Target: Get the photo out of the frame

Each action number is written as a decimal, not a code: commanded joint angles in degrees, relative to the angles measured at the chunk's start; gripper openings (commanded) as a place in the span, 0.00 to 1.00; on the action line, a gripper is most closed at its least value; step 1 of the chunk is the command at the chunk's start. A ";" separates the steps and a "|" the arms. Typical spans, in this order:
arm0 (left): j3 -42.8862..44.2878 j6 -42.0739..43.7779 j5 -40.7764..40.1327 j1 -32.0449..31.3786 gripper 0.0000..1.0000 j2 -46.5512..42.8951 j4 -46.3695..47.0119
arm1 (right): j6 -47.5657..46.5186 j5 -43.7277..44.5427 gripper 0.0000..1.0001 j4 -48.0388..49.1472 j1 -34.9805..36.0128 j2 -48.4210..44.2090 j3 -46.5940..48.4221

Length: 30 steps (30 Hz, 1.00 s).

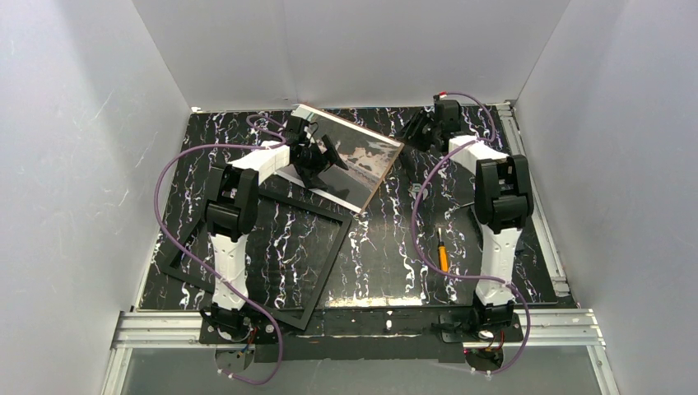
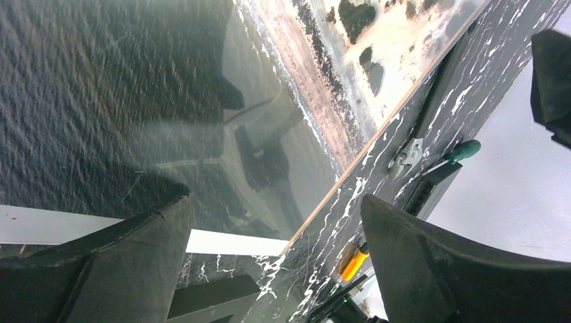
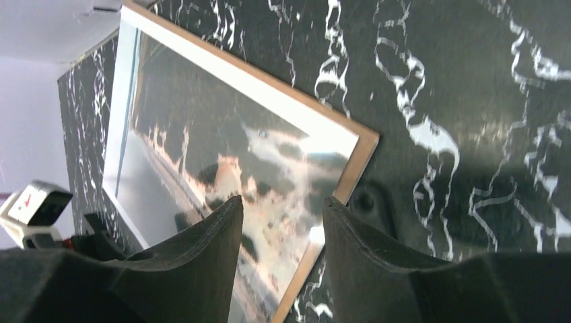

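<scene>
Photo (image 1: 370,164) partly under left gripper (image 1: 320,167)

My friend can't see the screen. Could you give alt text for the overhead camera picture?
A glossy white-bordered landscape photo lies askew at the back of a black marble-patterned table, outside the empty thin black rectangular frame nearer the front left. The left gripper is over the photo, open; the right gripper is by its right corner.

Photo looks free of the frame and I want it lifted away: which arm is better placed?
Left. The left fingers are open directly above the photo. The right fingers sit off its far-right corner, above the table, so that arm would probably have to travel first.
</scene>
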 commanded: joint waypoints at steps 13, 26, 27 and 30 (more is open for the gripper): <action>-1.80 -0.39 -2.26 0.99 0.95 1.05 -10.15 | -3.04 4.21 0.63 -10.47 -0.97 11.20 18.26; -0.65 -1.19 -1.68 0.95 0.95 1.87 -10.68 | 0.12 1.27 0.66 -10.60 -1.05 13.23 18.16; -0.55 -1.22 -1.66 1.01 0.95 1.97 -10.72 | 0.26 1.07 0.67 -10.72 -1.01 13.37 18.30; -0.44 -1.47 -1.10 1.02 0.95 2.18 -10.72 | 0.99 0.14 0.67 -10.36 -1.01 13.70 18.25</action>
